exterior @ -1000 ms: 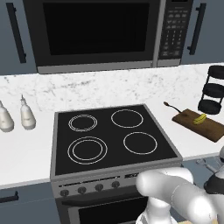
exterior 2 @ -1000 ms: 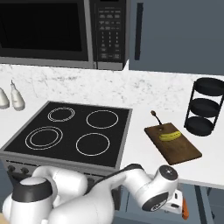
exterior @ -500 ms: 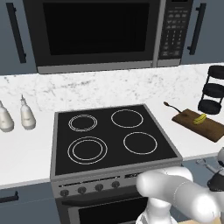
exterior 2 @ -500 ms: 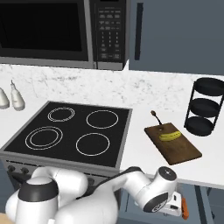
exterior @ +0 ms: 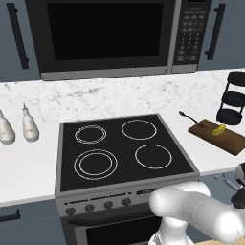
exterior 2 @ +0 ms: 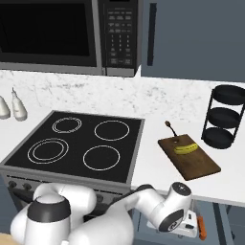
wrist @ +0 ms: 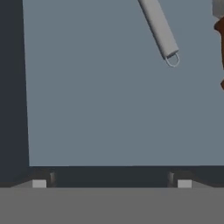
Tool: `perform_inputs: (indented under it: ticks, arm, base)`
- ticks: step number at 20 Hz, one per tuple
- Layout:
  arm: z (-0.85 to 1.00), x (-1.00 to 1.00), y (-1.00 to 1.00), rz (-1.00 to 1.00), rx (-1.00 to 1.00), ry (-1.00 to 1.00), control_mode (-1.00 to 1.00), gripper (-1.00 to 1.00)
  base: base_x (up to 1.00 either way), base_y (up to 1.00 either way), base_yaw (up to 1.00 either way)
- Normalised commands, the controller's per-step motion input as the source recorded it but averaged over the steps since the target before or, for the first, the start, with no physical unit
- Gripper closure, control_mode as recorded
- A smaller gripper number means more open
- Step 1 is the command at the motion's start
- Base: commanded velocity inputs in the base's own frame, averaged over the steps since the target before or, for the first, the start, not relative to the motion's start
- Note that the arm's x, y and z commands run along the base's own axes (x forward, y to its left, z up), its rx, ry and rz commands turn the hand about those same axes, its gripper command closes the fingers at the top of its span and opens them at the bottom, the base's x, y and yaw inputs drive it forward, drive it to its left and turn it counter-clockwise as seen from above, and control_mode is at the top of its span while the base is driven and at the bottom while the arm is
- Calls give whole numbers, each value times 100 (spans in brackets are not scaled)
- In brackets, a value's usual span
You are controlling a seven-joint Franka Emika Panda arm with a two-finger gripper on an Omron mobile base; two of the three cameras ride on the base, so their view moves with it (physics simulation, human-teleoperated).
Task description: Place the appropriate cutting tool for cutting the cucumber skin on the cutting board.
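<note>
The cutting board (exterior 2: 189,157) lies flat on the white counter (exterior 2: 153,167) to the right of the black stove (exterior 2: 79,146), its long axis running from the back left toward the front right in the right base view. On its rear half rests the cucumber (exterior 2: 185,149), a short yellow-green piece lying crosswise to the board's length, one end toward the stove and the other toward the black tiered rack (exterior 2: 226,117) that stands just beside the board's far right corner. In the left base view the same board (exterior: 218,137) sits at the right edge of the counter with the cucumber (exterior: 219,129) on it, angled up to the right. A small dark spoon-like utensil (exterior 2: 170,127) lies on the counter just behind the board. The gripper (wrist: 111,183) is low, below counter level in front of the cabinet, its jaws spread wide with nothing between them. In the hand view, a grey flat surface lies ahead of it, with a slim silver handle (wrist: 160,29) ending in a small ring slanting in from the top and a reddish-brown handle (wrist: 220,30) at the right edge.
</note>
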Motion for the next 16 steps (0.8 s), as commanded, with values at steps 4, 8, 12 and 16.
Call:
perform_inputs:
  ticks: [4, 8, 12, 16]
  arm:
    - [-10, -10, 0, 6, 0, 0, -100, -100]
    - [-11, -26, 0, 9, 0, 0, -100, -100]
    - [-10, -33, 0, 9, 1, 0, -100, -100]
    - [0, -36, 0, 5, 3, 1, -100, -100]
  base:
    - [0, 0, 0]
    - [0, 0, 0]
    - [0, 0, 0]
    - [0, 0, 0]
